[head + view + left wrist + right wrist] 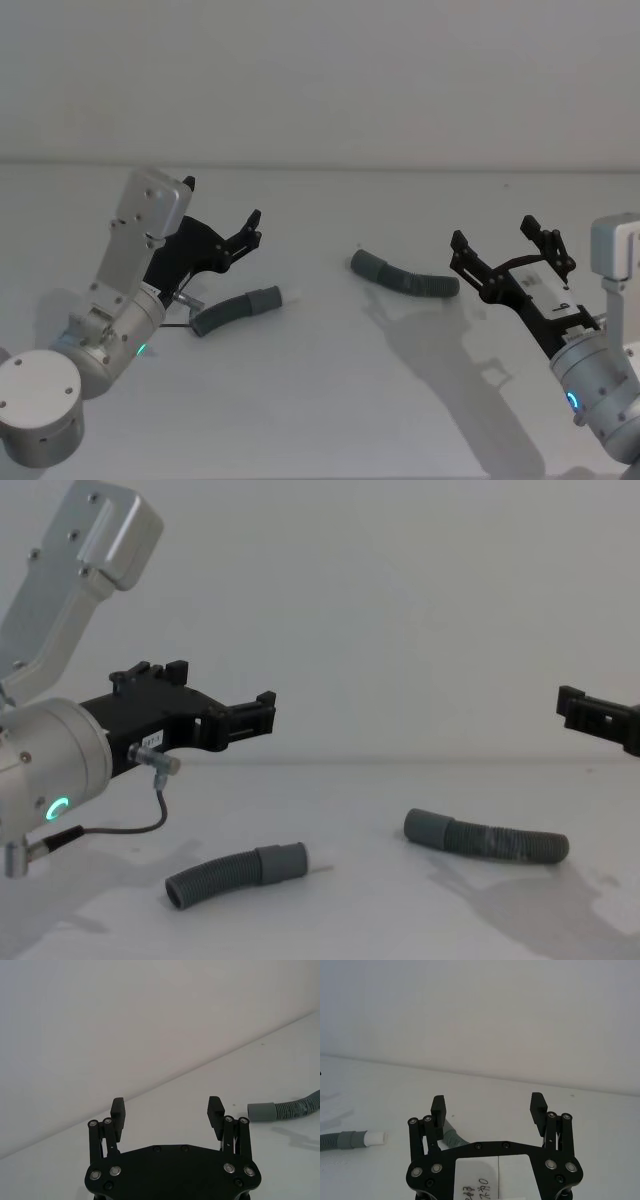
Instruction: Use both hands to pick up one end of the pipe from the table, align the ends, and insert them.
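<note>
Head view, pipe status: in two separate pieces on table (320, 420), well apart, ends not joined. Left pipe piece (240, 308): flat at left, grey cuff with white tip (294, 295) pointing right. Right pipe piece (405, 277): flat, right of centre and slightly farther back, plain grey cuff (368, 265) pointing left toward the white tip.

Left gripper (250, 230): hovers just beyond and left of left pipe piece, no contact; jaws spread wide, grasping nothing. Right gripper (495, 235): hovers right of right pipe piece, no contact; jaws spread wide, grasping nothing.

Chest view: confirms both pieces (235, 872) (487, 840) resting on table, left gripper (262, 715) and right gripper (590, 712) raised above them.

Left wrist view: shows released left gripper (166, 1107) with plain grey cuff (262, 1111) farther off. Right wrist view: shows released right gripper (489, 1105), right pipe piece (452, 1135) partly behind one finger, white tip (375, 1137) farther off.
</note>
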